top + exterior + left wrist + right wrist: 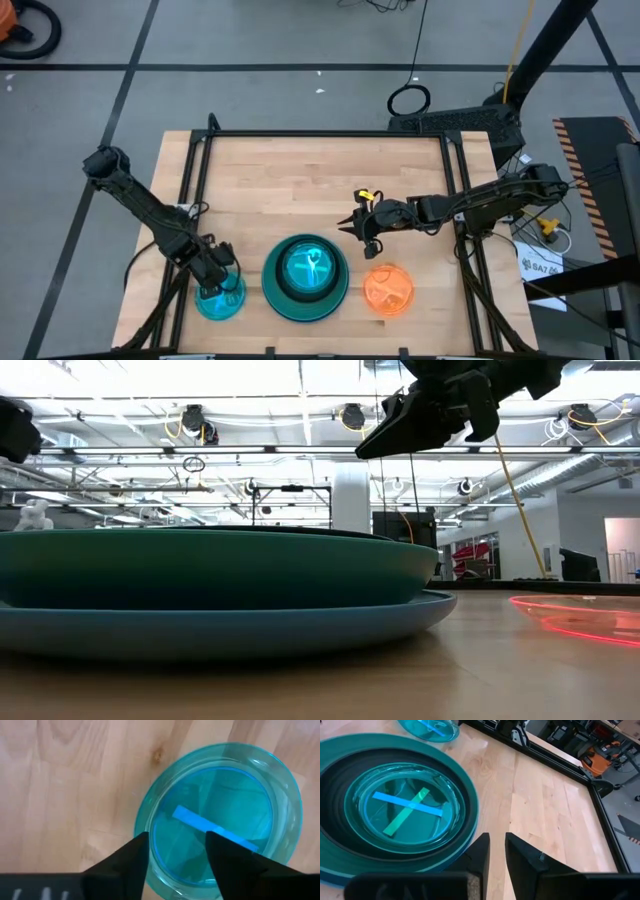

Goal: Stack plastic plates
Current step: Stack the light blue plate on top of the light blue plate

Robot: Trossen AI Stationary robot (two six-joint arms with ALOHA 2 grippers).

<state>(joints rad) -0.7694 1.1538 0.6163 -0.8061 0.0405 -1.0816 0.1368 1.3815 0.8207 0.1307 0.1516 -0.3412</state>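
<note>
A small translucent cyan plate (221, 297) lies flat on the table near its front left, with a blue strip in it (210, 827). My left gripper (214, 272) is over it and open. One finger (137, 852) stands outside the rim and the other (222, 852) over the plate's inside. A stack (305, 278) stands at the front middle: a large blue plate (200, 628), a teal one (465, 785), a black one (330, 775), and a small translucent teal plate (405, 805) on top. My right gripper (356, 228) hovers beyond the stack's right side, empty, with a narrow gap between its fingers. My left gripper comes at the cyan plate from above, its fingers astride the rim (147, 827). I cannot tell whether either finger touches the plate, which lies flat on the table.
A small translucent orange plate (388, 290) lies flat to the right of the stack; it also shows in the low view (580, 622). A black frame (320, 134) borders the tabletop. Bare wood (300, 190) stretches across the far half of the table.
</note>
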